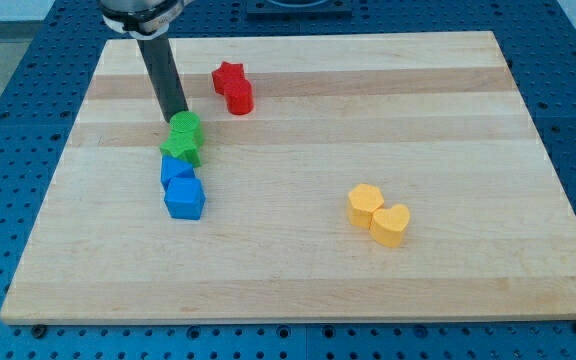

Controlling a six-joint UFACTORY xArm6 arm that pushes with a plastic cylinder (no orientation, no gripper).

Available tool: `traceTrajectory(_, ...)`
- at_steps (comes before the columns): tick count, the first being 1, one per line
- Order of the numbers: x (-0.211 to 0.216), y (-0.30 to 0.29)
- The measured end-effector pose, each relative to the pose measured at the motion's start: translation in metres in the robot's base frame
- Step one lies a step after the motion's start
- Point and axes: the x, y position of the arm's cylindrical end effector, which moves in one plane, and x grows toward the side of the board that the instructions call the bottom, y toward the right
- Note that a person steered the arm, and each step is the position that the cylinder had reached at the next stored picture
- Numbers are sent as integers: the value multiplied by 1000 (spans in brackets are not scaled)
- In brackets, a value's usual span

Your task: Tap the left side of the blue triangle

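The wooden tabletop (298, 270) fills most of the view; my dark rod (164, 75) comes down from 12 o'clock at the view's upper left, and I carry no fingers, so nothing is held; my tip (178, 119) sits at the top edge of the green blocks (183, 139), touching or just beside them. Directly at 6 o'clock from those lies the blue triangle (175, 168), pressed against the blue cube (184, 197) below it; my tip is at 12 o'clock from the triangle, with green between. The red blocks (233, 87) lie at 2 o'clock from my tip; the yellow pair (378, 215) lies well apart at 4 o'clock.
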Motion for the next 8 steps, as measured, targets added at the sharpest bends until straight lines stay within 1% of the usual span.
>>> traceTrajectory(2, 1, -6)
traceTrajectory(3, 4, -30)
traceTrajectory(4, 35, -51)
traceTrajectory(5, 83, -56)
traceTrajectory(6, 97, -50)
traceTrajectory(8, 97, -33)
